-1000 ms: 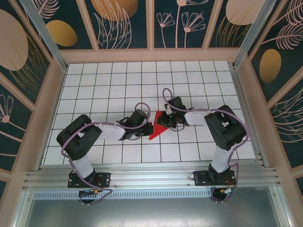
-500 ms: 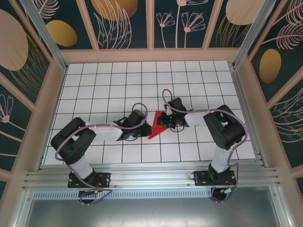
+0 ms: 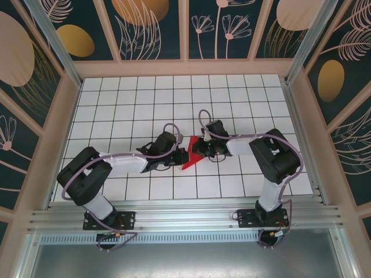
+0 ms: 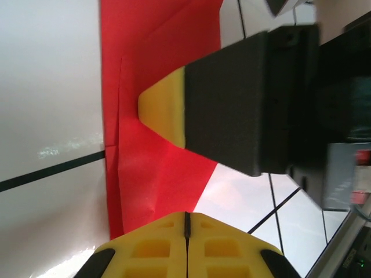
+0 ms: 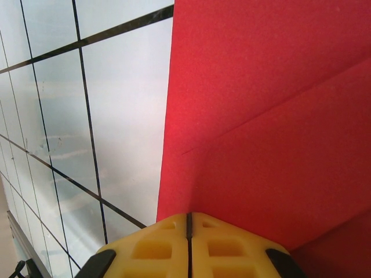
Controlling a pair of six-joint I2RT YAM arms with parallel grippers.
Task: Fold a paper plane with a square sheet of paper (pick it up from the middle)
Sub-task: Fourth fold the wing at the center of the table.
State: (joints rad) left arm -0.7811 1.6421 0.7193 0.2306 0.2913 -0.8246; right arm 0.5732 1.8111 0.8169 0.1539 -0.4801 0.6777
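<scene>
A: Start at the left gripper (image 4: pixel 186 219). How do its fingers stand?

B: Closed tip to tip, the yellow pads meeting along a thin seam. The tips sit at the edge of the red paper (image 3: pixel 191 160). I cannot tell whether a layer is nipped between them or they just rest on it.

A: And the right gripper (image 5: pixel 189 219)?

B: The same: narrowed right down, pads together, with red sheet running up to the tips. From the left wrist, its yellow tip presses down on a folded flap just beside the left one.

A: Where does the paper lie?

B: Near the middle of the table (image 3: pixel 116 104), a little toward the near edge, flat on the white tiles between the two grippers. It is no longer a plain square. It reads as a pointed wedge with diagonal creases and overlapping layers, so I judge the folding partly done.

A: What might spoil it from here?

B: Thin paper slides on smooth tile. If either tip drags sideways while pressing, the whole sheet could shift and the crease would set crooked. A flap released too early may spring open. The grippers are also crowded close, so a careless move could knock one into the other, or pinch and tear the fold.
</scene>
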